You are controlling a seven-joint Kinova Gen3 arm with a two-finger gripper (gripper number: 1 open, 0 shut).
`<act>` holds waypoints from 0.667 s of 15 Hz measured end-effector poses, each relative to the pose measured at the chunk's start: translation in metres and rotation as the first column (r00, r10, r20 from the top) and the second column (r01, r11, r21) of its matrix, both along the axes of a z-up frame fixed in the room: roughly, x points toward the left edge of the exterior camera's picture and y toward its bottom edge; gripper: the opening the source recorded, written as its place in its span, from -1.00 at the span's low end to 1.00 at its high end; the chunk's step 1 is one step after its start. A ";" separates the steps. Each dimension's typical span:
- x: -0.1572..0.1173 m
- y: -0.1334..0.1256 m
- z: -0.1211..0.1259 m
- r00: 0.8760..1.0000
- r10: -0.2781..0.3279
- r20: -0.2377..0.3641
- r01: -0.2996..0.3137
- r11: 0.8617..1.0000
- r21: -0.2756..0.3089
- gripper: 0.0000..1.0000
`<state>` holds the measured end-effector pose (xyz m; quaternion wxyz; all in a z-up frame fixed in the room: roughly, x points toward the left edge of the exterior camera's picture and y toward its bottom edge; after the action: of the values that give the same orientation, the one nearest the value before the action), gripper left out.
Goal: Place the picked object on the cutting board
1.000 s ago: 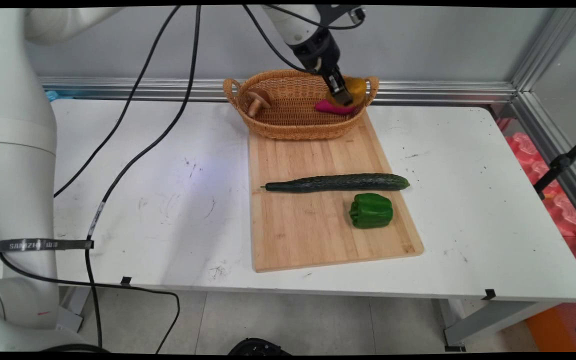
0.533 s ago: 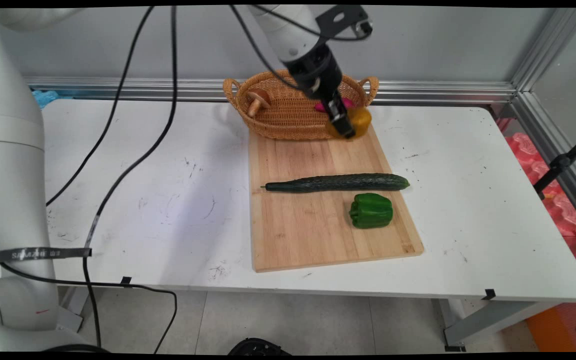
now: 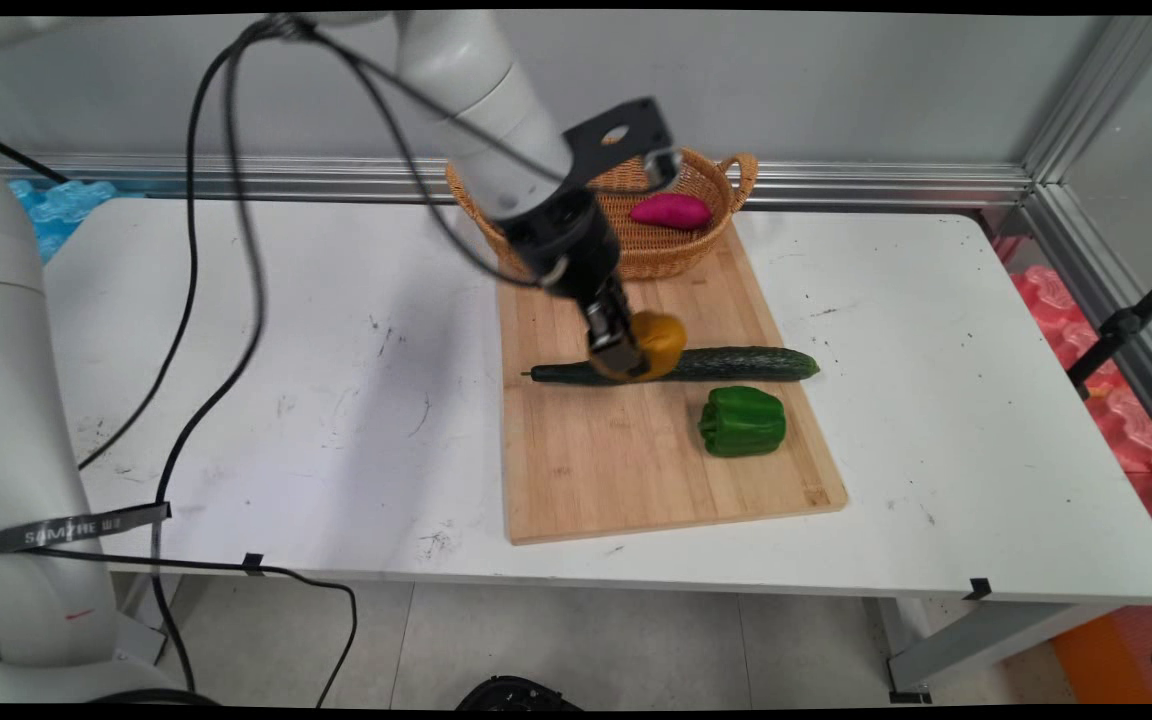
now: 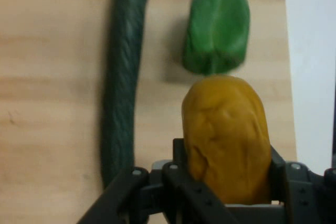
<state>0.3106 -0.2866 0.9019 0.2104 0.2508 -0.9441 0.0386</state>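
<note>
**Gripper carrying a yellow-brown potato above the board**

The gripper (image 3: 626, 360) is clamped on a potato (image 3: 658, 341), a yellow-brown lumpy veg. In the hand view the potato (image 4: 227, 137) sits between the two black fingers (image 4: 178, 177), pinched across its width w/ most of its length sticking out past them. That's a side pinch, prob. chosen because the body is rounded and long, so the narrower span fits the jaws.

The potato hangs above the cutting board (image 3: 626, 470), in front of the cucumber (image 3: 736, 363) as the main cam sees it; can't tell whether it touches. The arm leans in from the upper left, wrist tilted down and to the right.

The cucumber lies left-right across the board's middle, stem end at the left. A green bell pepper (image 3: 742, 421) sits just nearer than it, toward the board's right side, apart from the cucumber. In the hand view both show beyond the potato: cucumber (image 4: 123, 77) as a long dark strip, pepper (image 4: 216, 31) as a green block.

At the board's far end a wicker basket (image 3: 681, 250) w/ loop handles rests partly on the wood; a pink-purple sweet potato (image 3: 671, 211) lies inside, right side. The arm hides the basket's left part.

Surface: light wooden board on a white table (image 3: 936, 400), scuffed and speckled w/ dark marks. Behind: grey wall, aluminium rail along the far edge and right side. Black cables (image 3: 236, 250) droop from the arm over the table's left. Red-pink stuff on the floor at right; tiled floor below.
</note>
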 end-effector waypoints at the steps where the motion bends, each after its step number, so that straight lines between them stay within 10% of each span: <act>1: 0.004 0.007 -0.006 1.000 -0.006 0.007 0.006 1.000 0.001 -1.00; 10: 0.021 0.033 -0.063 0.999 -0.026 0.032 0.027 0.999 -0.043 -1.00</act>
<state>0.3317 -0.2533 0.8389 0.2012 0.2330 -0.9495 0.0602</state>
